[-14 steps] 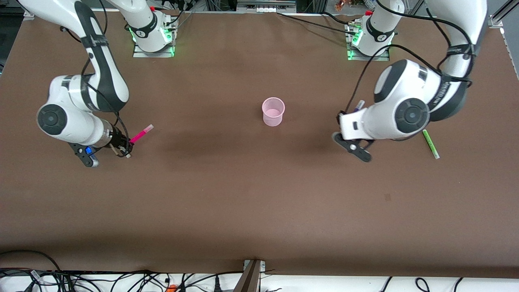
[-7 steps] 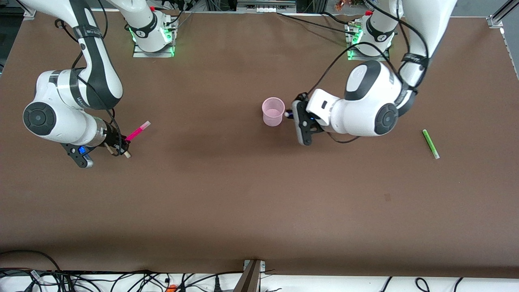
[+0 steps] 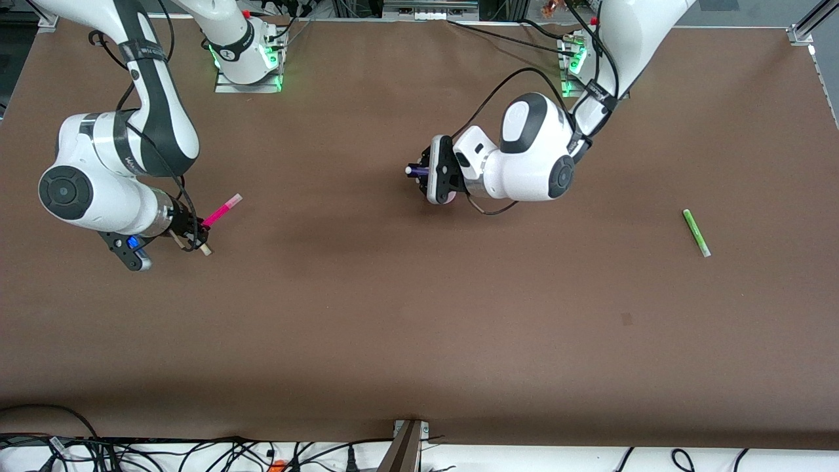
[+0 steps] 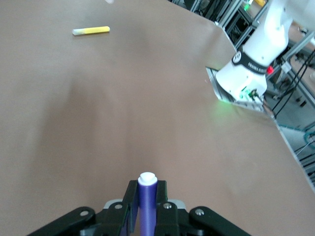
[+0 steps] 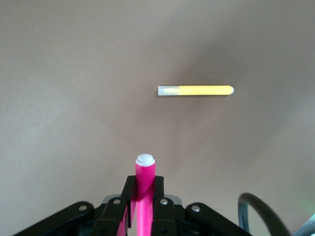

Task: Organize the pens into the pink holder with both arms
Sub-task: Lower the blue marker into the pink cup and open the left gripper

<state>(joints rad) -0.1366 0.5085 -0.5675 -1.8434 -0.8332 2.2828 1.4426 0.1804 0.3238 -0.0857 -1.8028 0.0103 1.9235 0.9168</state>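
Note:
My left gripper (image 3: 421, 171) is shut on the dark purple pen (image 4: 147, 206), whose pale tip points toward the right arm's end. It hangs over the spot where the pink holder stood, and the hand hides the holder. My right gripper (image 3: 196, 231) is shut on the magenta-pink pen (image 3: 223, 212), held up over the table at the right arm's end. That pen also shows in the right wrist view (image 5: 144, 196). The yellow pen (image 5: 197, 90) lies flat on the table just ahead of it, and shows far off in the left wrist view (image 4: 91, 30). The green pen (image 3: 696, 232) lies on the left arm's side of the table.
The brown table (image 3: 419, 314) is bare nearer the front camera. The right arm's base (image 3: 246, 52) and the left arm's base (image 3: 580, 65) stand at the table's back edge. Cables run along the front edge (image 3: 196, 452).
My left arm has swung from near the green pen to the table's middle, carrying the purple pen, and now covers the holder. My right arm shifted slightly with the magenta pen.

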